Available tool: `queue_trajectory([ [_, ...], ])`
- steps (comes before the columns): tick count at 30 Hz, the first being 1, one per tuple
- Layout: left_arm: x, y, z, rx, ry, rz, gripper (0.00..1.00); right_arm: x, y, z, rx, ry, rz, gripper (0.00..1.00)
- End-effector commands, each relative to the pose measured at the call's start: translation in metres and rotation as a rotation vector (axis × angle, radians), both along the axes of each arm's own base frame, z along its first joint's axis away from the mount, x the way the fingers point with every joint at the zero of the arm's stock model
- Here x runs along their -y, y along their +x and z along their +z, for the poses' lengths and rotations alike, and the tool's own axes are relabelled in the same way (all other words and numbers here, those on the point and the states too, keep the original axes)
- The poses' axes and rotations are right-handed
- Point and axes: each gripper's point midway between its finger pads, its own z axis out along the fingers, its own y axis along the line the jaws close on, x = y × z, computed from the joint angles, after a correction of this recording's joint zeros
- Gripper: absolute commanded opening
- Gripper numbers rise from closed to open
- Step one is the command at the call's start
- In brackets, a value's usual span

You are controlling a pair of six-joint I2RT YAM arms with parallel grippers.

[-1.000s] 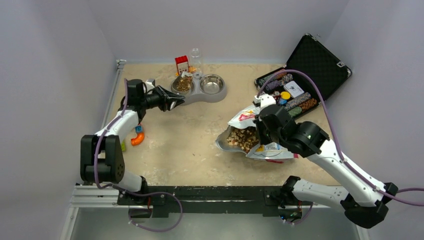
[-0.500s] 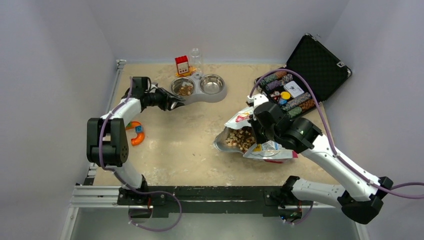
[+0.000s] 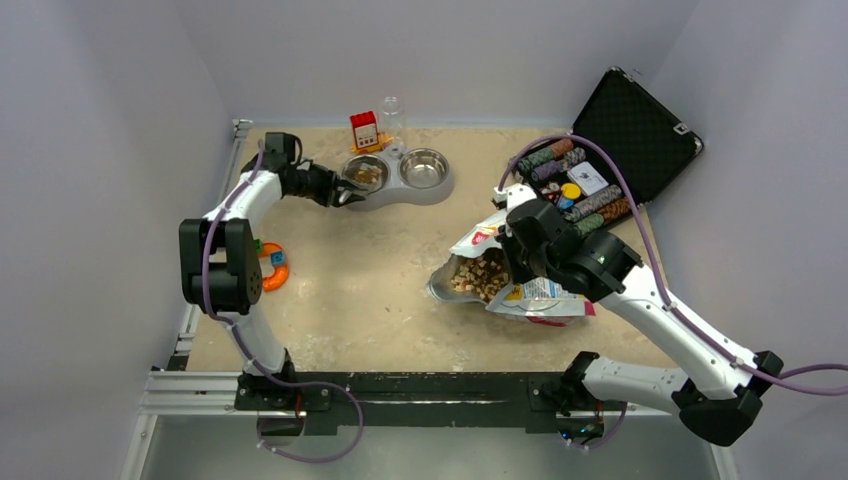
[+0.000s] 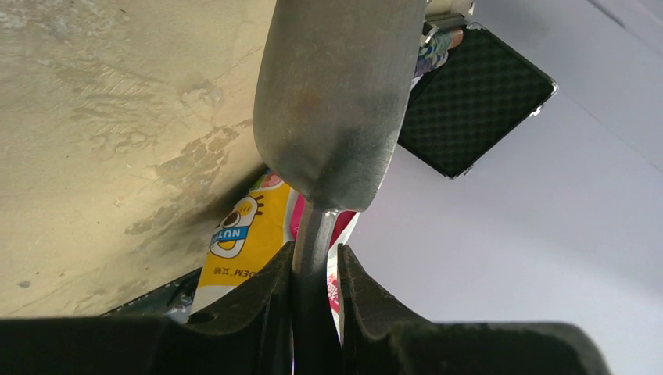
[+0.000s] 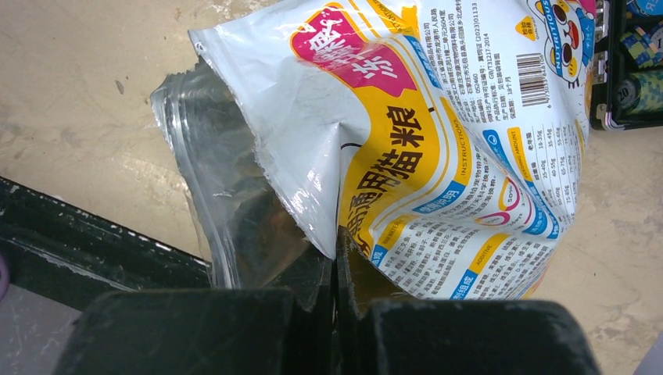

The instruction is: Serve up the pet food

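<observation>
The pet food [image 3: 480, 275] sits right there in the gaping mouth of the bag [image 3: 530, 298], a loose heap of small brown chunks, tan through darker brown, piled against the silvery inner lining and lying near the middle of the table [image 3: 370, 280]. A smaller scatter of the same brown pellets lies in the left cup of the double bowl [image 3: 400, 192] at the far side, while the right cup shows bare metal. Over on that side the left hand [image 4: 315, 262] is narrowed on the thin handle of the metal scoop [image 4: 336, 94], fingers pinching it on both sides, and from above the scoop's head is over the kibble cup; whether anything rides in the scoop cannot be told, since the wrist view shows only its dull grey back. The right hand [image 5: 336, 258] is clamped tight on the edge of the bag, at the fold where the white-and-yellow printed face meets the lining, with the opening turned toward the left. Behind the bag an open black case [image 3: 640, 125] of coloured chips leans against the right wall. A red box [image 3: 364, 129] and a clear bottle [image 3: 391, 112] stand behind the bowl, and an orange toy [image 3: 272, 275] lies near the left arm.
</observation>
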Motion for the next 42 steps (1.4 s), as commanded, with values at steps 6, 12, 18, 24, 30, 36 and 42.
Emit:
queue_trajectory([
  [6,-0.014,0.007,0.019,-0.103,0.029,0.023,0.00,-0.011,0.029,0.038,0.135,0.104,-0.059,0.00],
  [12,-0.014,0.008,0.025,-0.134,0.037,0.005,0.00,-0.012,0.032,0.038,0.137,0.119,-0.077,0.00],
  [18,-0.018,0.005,0.027,-0.219,0.072,0.027,0.00,-0.014,0.036,0.040,0.142,0.136,-0.091,0.00],
  [24,-0.019,0.012,0.034,-0.301,0.079,0.045,0.00,-0.015,0.039,0.039,0.148,0.148,-0.106,0.00],
  [30,-0.021,0.013,0.036,-0.359,0.096,0.047,0.00,-0.013,0.043,0.041,0.157,0.161,-0.131,0.00],
  [36,-0.022,0.011,0.035,-0.430,0.113,0.055,0.00,-0.015,0.046,0.042,0.158,0.174,-0.150,0.00],
  [42,-0.018,0.015,0.040,-0.499,0.101,0.066,0.00,-0.015,0.049,0.042,0.159,0.182,-0.172,0.00],
])
